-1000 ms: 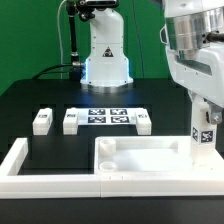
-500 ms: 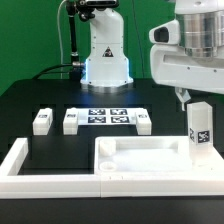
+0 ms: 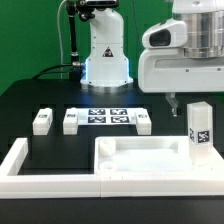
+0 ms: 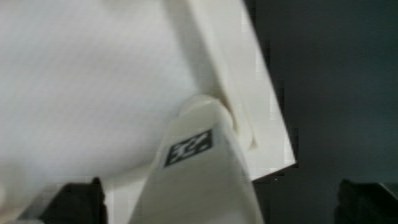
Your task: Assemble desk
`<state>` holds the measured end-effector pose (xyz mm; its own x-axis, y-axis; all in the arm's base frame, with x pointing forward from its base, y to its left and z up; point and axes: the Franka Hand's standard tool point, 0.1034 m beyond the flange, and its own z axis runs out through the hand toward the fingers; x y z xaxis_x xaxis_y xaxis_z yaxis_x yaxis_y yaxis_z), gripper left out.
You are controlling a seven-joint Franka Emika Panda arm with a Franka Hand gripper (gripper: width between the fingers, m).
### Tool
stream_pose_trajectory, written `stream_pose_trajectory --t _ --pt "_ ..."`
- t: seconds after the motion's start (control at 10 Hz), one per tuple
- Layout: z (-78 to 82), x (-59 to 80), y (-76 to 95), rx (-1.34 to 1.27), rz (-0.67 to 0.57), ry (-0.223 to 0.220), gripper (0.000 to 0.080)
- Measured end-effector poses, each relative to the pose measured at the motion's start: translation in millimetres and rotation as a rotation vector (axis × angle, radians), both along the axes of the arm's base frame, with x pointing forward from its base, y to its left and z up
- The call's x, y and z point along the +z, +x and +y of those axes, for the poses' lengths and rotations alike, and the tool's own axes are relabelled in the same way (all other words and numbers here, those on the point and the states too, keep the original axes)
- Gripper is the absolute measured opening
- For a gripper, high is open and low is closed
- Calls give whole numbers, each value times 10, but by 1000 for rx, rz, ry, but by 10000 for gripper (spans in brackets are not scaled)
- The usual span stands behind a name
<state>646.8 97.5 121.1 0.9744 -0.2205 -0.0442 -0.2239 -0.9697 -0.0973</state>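
Observation:
The white desk top [image 3: 140, 172], a tray with a raised rim, lies at the front on the exterior view's right. One white tagged leg [image 3: 200, 131] stands upright in its near right corner. It also shows in the wrist view [image 4: 199, 165], on the desk top [image 4: 89, 90]. My gripper [image 3: 187, 100] hangs just above that leg, open, its fingers spread wide on either side of the leg and not touching it [image 4: 222, 205]. Three more legs lie on the black table: two on the left [image 3: 41, 121] [image 3: 70, 121] and one to the right [image 3: 143, 123].
The marker board [image 3: 107, 117] lies between the loose legs. Long white bars [image 3: 22, 160] form a border along the left and front edges, against the desk top. The robot base [image 3: 105, 58] stands at the back.
My gripper has let go of the upright leg and turned in place. The leg stays standing in the desk top's corner.

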Motion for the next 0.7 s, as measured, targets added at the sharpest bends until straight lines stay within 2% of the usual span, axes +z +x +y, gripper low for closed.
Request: stream_pose_trajectory --t 0.1,0.3,0.4,0.5,0.6,0.7 --pt "24 10 33 149 -34 -9 649" --pt "30 9 33 150 -34 -4 649" --pt "31 9 33 142 -33 -4 541" --pt "33 9 33 118 -31 -4 541" --pt "36 9 32 43 -23 -4 359" --pt "36 8 31 -11 -17 -5 288"
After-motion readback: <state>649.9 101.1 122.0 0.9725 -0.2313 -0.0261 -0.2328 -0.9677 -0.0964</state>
